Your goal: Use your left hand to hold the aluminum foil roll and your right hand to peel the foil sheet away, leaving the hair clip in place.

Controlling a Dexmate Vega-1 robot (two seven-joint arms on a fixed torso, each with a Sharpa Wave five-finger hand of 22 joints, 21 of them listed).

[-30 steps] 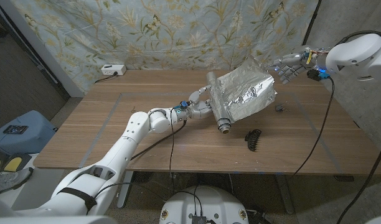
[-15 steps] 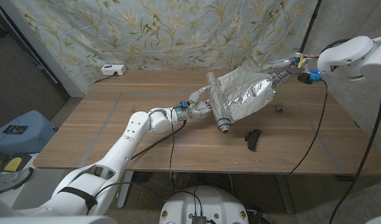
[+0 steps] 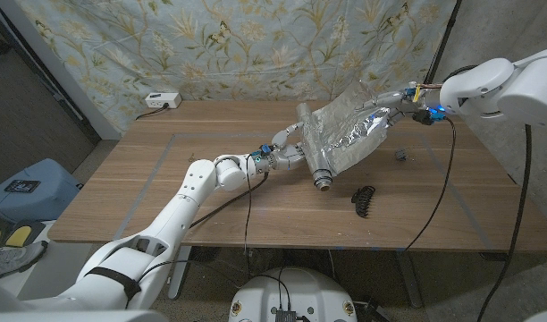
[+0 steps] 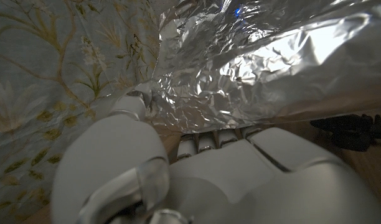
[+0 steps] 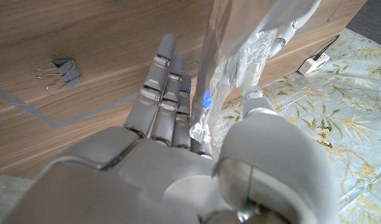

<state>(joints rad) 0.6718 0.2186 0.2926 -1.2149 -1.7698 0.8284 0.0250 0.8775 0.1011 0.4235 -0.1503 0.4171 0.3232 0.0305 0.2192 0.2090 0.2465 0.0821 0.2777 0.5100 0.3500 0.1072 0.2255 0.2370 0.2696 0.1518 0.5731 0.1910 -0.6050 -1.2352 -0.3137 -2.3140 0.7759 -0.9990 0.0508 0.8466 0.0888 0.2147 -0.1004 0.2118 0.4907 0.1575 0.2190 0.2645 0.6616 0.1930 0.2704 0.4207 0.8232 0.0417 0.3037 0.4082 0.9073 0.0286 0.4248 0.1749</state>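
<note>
The left hand [image 3: 287,156] grips the silver aluminum foil roll [image 3: 314,148] above mid-table, while the right hand [image 3: 391,100] is open, as far as the wrist view shows, around the raised far edge of the crinkled silver foil sheet [image 3: 349,127]. The black toothed hair clip [image 3: 364,199] lies on the brown wooden table [image 3: 148,179] nearer the front edge, apart from the roll.

A wooden table [image 3: 166,179] carries a small grey binder clip [image 3: 400,155] near its right side. A white power strip [image 3: 162,99] lies at the far left edge. A floral cloth [image 3: 211,45] hangs behind. A blue object [image 3: 28,188], possibly a bin, stands on the floor.
</note>
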